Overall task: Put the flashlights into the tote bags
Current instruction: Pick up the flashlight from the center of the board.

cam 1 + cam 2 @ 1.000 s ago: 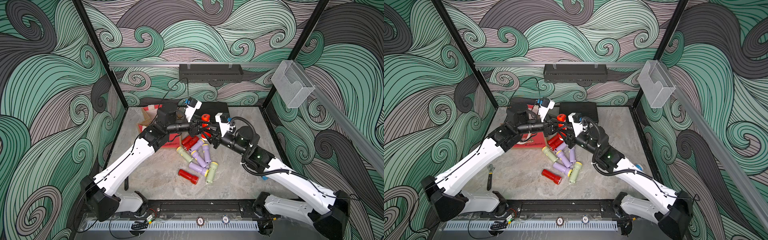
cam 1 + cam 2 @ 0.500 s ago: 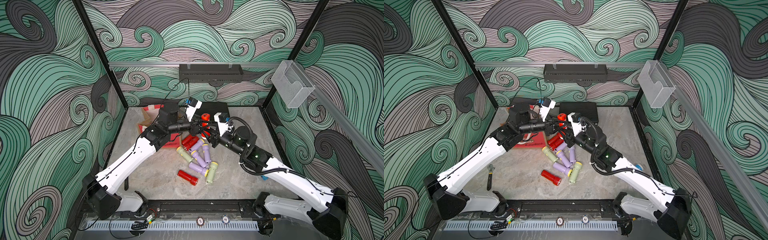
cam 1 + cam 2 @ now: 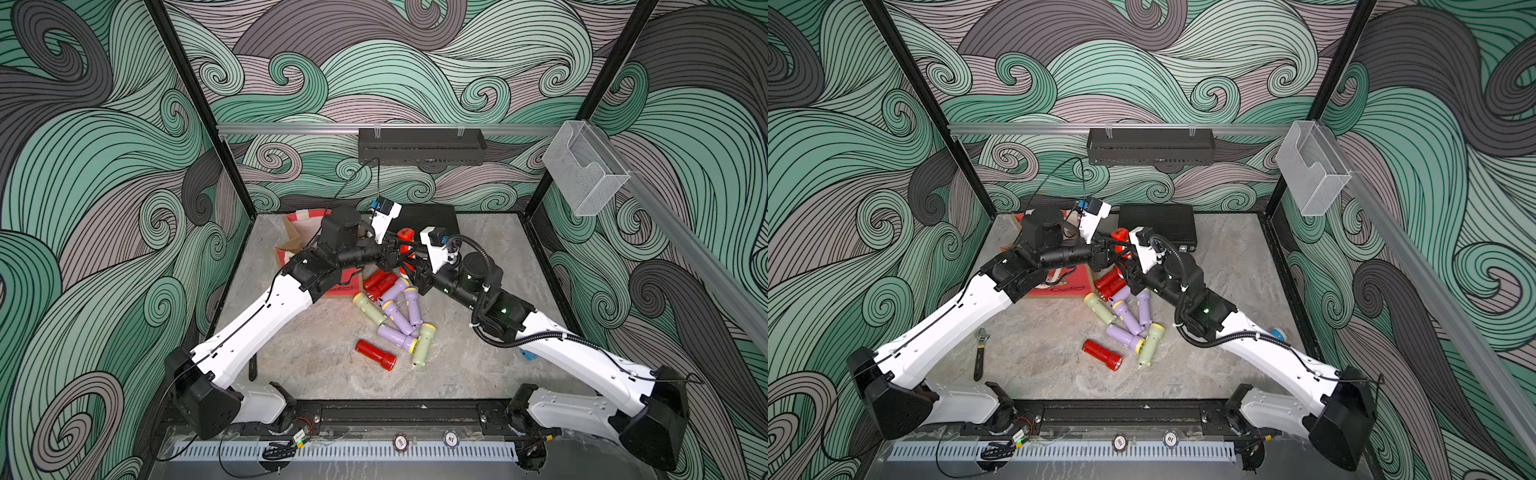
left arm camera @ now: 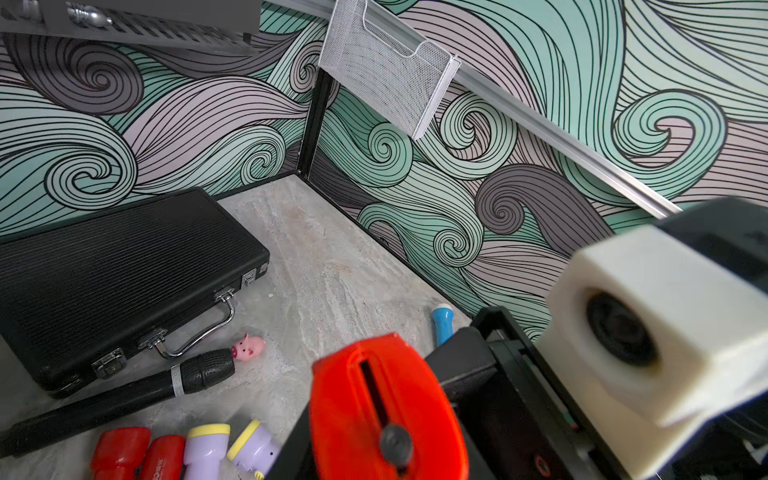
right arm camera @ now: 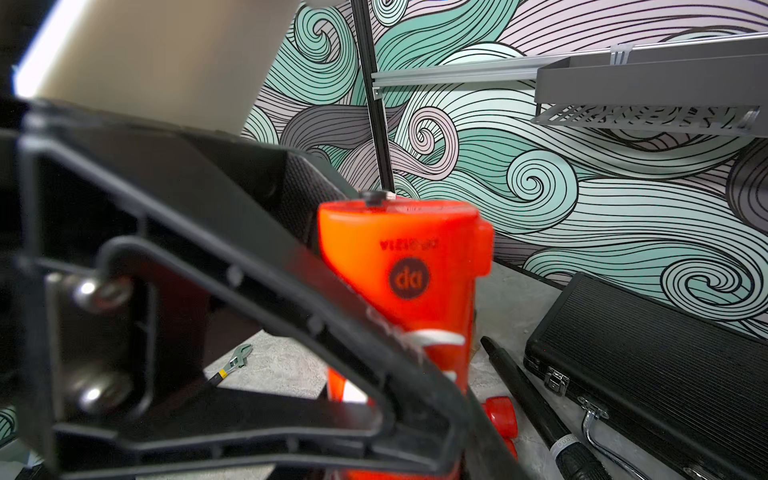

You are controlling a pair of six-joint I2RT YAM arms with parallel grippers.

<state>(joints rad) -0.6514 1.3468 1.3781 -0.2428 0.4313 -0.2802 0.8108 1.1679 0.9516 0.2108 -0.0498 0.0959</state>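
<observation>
An orange-red flashlight (image 3: pixel 405 241) stands upright above the table's back middle. My left gripper (image 3: pixel 392 259) and my right gripper (image 3: pixel 417 272) meet at it from opposite sides, and both look shut on it. Its tail end with a slot shows at the bottom middle of the left wrist view (image 4: pixel 386 407). In the right wrist view its body (image 5: pixel 409 274) is partly hidden by my left gripper's frame. The tote bag (image 3: pixel 345 284) lies under my left arm, red front up. Several red, lilac and pale green flashlights (image 3: pixel 397 318) lie piled below the grippers. One red flashlight (image 3: pixel 376 354) lies apart, and a blue one (image 4: pixel 441 318) sits by the right wall.
A flat black ribbed case (image 4: pixel 116 282) lies at the back, with a black microphone-like stick (image 4: pixel 116 399) and a pink pig figure (image 4: pixel 248 347) in front of it. A wrench (image 3: pixel 980 349) lies front left. A black shelf (image 3: pixel 419 145) and silvery-white mesh holder (image 3: pixel 582 170) hang on the walls.
My right arm has edged slightly to the left, toward my left gripper. The orange-red flashlight stays held between the two grippers, and the pile on the table has not moved.
</observation>
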